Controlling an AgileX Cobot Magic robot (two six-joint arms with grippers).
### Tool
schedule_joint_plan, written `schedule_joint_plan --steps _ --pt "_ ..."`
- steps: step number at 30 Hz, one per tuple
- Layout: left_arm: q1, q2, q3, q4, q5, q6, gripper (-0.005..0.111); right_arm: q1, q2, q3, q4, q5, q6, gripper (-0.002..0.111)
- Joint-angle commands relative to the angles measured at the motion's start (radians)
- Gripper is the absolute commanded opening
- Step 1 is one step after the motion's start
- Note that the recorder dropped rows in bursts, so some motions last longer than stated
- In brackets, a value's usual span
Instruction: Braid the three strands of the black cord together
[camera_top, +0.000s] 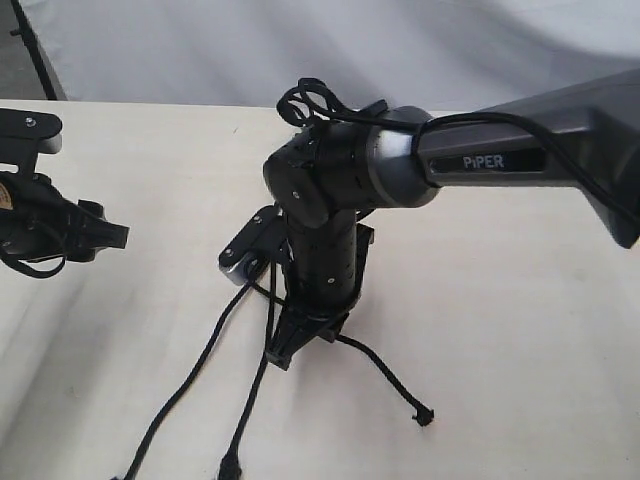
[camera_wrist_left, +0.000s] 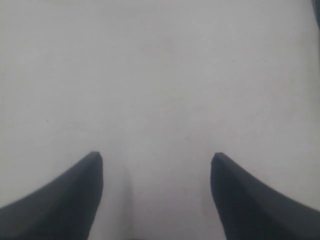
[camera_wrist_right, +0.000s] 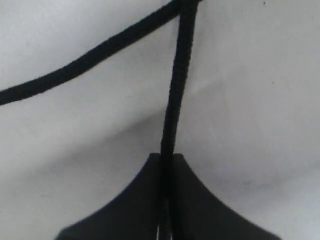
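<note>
Now clamping one strand (camera_wrist_right: 176, 90) in right gripper (camera_top: 298, 340), frame centre; keep taut, cross over neighbouring strand (camera_wrist_right: 75, 67); ready wide-open, empty left gripper (camera_wrist_left: 156, 159).

The left gripper (camera_wrist_left: 156, 160) hangs over bare pale tabletop (camera_wrist_left: 160, 75), its two dark fingers (camera_wrist_left: 60, 205) spread wide, nothing between them.

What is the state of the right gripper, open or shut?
Shut. The right gripper has both fingers pressed together on one strand.
</note>
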Motion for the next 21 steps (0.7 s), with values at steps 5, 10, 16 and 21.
schedule_joint_plan --steps 5,10,16,21 --pt "0.003 -0.007 0.007 -0.003 0.002 -0.003 0.06 -0.003 -0.003 0.005 -0.035 -0.034 0.036 0.054" --pt "-0.007 -0.007 0.007 -0.003 0.033 -0.009 0.06 -0.006 -0.09 0.003 -0.112 -0.056 0.044 0.072" --pt "-0.156 -0.007 0.007 -0.003 0.081 0.004 0.06 -0.047 -0.308 0.006 -0.19 -0.147 0.226 0.072" --pt "-0.352 -0.007 0.007 -0.008 0.193 -0.005 0.06 -0.112 -0.482 0.102 -0.19 -0.245 0.27 0.072"
